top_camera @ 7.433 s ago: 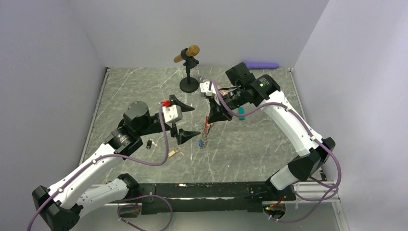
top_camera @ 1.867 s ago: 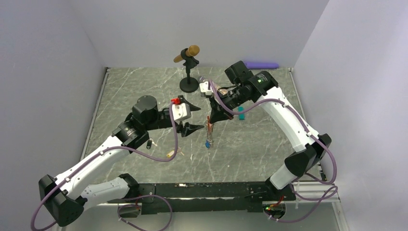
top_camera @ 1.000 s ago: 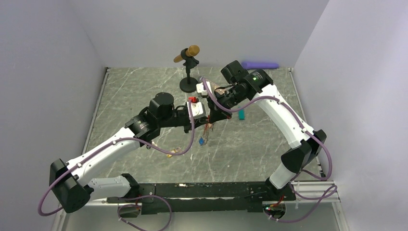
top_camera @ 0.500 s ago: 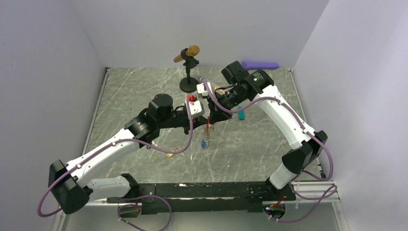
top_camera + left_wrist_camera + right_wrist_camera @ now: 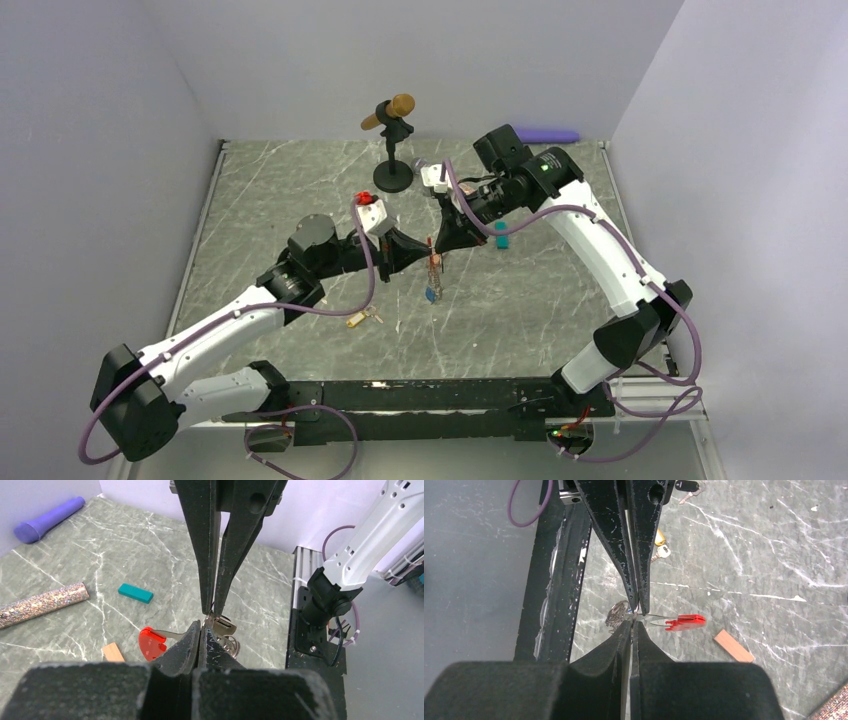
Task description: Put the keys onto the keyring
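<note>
Now we see the left end effector (image 5: 200, 627) and right end effector (image 5: 632, 625) tip to tip, both clamped on the keyring (image 5: 433, 262) between them. Blue-tagged key (image 5: 430, 293) seems hung beneath; yellow-tagged key (image 5: 360, 318) and black-tagged key (image 5: 686, 485) wait on the bench (image 5: 560, 300) below, unthreaded.

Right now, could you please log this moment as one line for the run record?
right end effector: shut on keyring, hanging | left end effector: shut, tip at keyring | yellow-tagged key: loose on table
</note>
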Robot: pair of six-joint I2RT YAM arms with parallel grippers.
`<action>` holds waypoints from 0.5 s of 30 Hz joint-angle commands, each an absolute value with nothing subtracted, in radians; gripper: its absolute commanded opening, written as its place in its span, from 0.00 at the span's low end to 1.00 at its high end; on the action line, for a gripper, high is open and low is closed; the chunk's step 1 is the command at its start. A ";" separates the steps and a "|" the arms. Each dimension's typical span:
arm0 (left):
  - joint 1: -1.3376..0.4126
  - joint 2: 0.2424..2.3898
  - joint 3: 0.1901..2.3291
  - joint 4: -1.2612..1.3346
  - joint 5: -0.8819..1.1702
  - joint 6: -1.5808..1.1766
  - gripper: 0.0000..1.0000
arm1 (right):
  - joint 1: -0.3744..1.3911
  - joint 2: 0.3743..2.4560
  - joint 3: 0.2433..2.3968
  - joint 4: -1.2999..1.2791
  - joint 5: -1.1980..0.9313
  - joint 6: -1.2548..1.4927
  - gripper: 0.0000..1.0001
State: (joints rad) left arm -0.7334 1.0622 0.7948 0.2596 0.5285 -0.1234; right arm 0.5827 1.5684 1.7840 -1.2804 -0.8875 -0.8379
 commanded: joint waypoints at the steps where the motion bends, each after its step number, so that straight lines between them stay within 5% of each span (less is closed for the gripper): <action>1: -0.707 1.034 0.766 0.523 0.532 -0.263 0.00 | 0.584 1.536 1.756 -1.268 -0.952 -0.845 0.08; 15: -0.682 1.062 0.673 0.836 0.495 -0.465 0.00 | 0.581 1.520 1.709 -1.221 -0.971 -0.823 0.11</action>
State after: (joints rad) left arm -0.6941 1.0634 0.6685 0.5938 0.5423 -0.3855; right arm 0.5793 1.5471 1.7195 -1.2194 -0.9363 -0.8337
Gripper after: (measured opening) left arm 0.008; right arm 0.109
